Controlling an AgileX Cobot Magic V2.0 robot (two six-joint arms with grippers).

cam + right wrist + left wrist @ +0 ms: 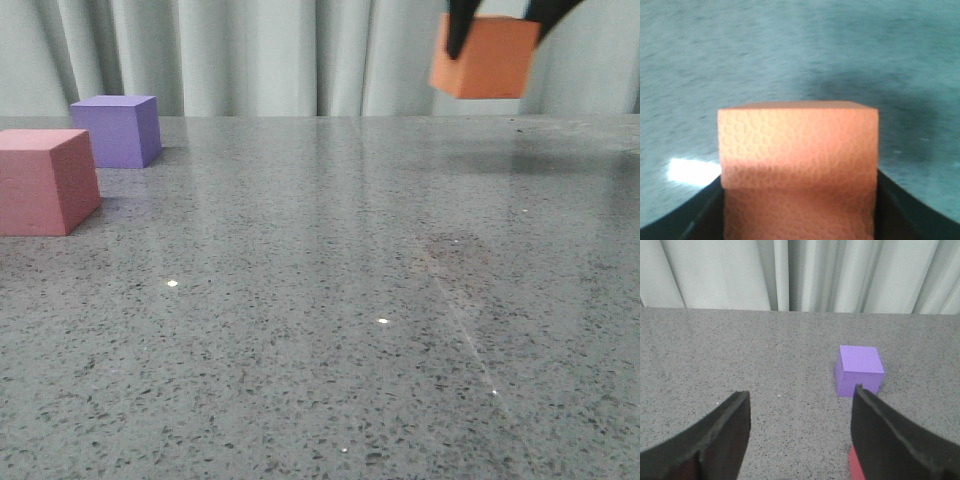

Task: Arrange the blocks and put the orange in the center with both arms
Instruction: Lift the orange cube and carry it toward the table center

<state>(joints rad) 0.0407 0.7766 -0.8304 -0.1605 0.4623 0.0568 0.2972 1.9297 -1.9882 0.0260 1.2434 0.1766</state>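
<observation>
Orange cube [485, 58] — in right pincer [500, 25]

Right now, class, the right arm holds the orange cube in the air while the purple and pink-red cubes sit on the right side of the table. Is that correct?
Not quite. The front view shows the purple cube and pink-red cube on the table's left side, not the right. The rest stands: the right arm's jaws hold the orange cube in the air.
</observation>
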